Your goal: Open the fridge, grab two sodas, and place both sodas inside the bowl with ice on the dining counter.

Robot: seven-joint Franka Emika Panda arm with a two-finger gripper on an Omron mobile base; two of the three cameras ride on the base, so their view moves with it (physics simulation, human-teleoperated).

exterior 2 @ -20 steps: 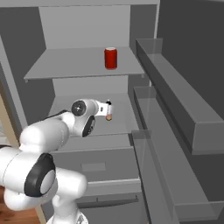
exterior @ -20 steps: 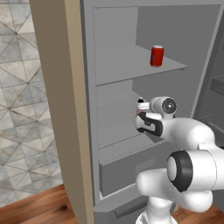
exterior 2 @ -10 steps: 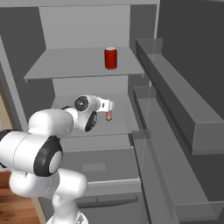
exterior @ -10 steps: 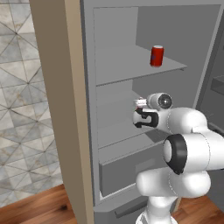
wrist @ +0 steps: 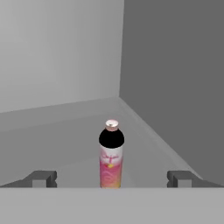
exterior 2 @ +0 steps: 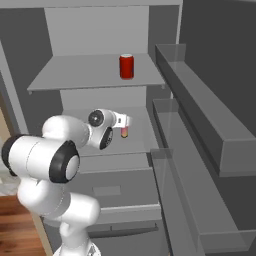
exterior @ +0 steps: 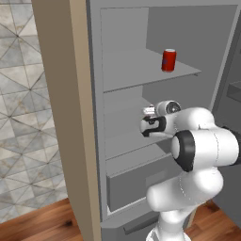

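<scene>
Standing upright between wide-open jaws, the pink bottle (wrist: 111, 159) wears a patterned label, its writing unreadable.

Even, soft, shadowless rendered light

A glossy white arm (exterior: 197, 155) of rounded, bulbous segments is seen in both base views. The links are smooth and tube-like, swelling into ball-shaped housings at the joints. Between the white shells, dark, nearly black rings are set, the widest of them around the big shoulder-like housing (exterior 2: 42, 162). A round dark cap with a pale centre is carried on the side of the wrist housing (exterior 2: 96, 118). Beyond it, a small white hand block with a dark underside is fitted, ending in the tool (wrist: 111, 179). Its two fingertips (wrist: 41, 178) are shown as small, square-cut, dark grey blocks with lighter grey top faces. No cables, screws or markings can be made out.
</scene>
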